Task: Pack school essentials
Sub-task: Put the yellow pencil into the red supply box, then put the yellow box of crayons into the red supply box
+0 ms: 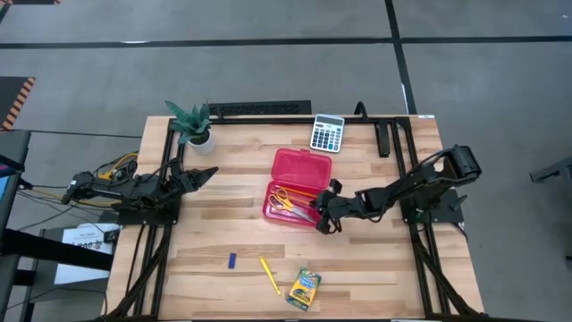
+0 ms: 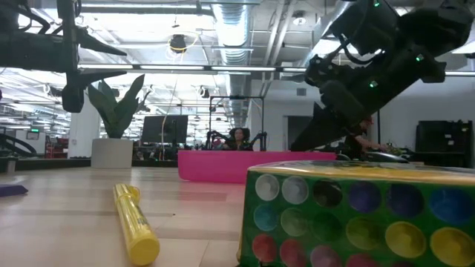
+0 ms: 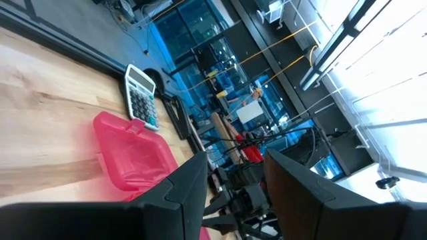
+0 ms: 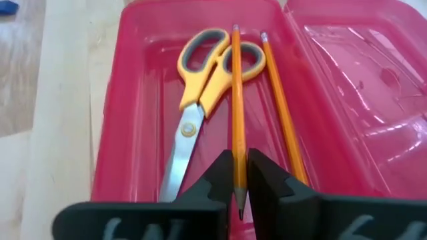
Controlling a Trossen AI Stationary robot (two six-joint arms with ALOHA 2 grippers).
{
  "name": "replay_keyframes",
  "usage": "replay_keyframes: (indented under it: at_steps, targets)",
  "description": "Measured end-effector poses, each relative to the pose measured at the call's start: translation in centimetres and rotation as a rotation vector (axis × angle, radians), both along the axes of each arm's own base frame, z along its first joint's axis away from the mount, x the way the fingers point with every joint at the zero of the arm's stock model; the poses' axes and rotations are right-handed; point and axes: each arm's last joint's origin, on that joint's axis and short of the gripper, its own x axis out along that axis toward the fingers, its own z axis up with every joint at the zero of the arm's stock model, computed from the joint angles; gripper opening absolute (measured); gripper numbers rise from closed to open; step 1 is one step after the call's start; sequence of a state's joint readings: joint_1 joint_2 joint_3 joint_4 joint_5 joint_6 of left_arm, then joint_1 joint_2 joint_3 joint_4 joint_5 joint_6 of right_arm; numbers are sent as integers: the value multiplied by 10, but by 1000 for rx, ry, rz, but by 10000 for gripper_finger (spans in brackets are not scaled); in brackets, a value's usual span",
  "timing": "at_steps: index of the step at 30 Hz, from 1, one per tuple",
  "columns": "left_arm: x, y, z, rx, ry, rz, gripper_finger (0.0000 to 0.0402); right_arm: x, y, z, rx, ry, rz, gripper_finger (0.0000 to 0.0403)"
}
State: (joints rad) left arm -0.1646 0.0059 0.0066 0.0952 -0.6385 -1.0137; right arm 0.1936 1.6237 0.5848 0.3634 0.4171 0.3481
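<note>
Yellow stick (image 2: 136,224) lies beside the dotted crayon box (image 2: 356,215).

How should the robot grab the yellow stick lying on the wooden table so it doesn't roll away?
Probably around the middle of the yellow stick, coming straight down from above. It lies flat and slanted on the wooden table, with bare wood on both long sides, so the fingers should close across its thin width, turned to match its slant. The green-yellow crayon box sits near one end, so the middle is safer.
</note>
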Motion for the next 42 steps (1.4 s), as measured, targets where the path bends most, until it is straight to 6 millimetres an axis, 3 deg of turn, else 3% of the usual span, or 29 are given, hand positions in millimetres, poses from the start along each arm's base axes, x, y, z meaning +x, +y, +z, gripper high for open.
replay_keyframes:
  at_steps: [5,9,16,22,29,35,42]
  targets:
    - [0,0,0,0,0,0,137,0,0,3,3,-5,-1,83]
    - [0,0,0,0,1,3,137,-2,1,20,23,-68,11,119]
    - [0,0,0,4,3,4,137,-13,17,79,262,-294,346,196]
    - [0,0,0,7,5,5,137,-15,52,119,152,-310,614,243]
    - [0,0,0,15,9,6,137,8,83,115,25,-95,834,261]
    - [0,0,0,30,18,7,137,32,112,99,-28,-58,1021,261]
    - [0,0,0,44,24,1,137,52,135,86,37,-13,1179,262]
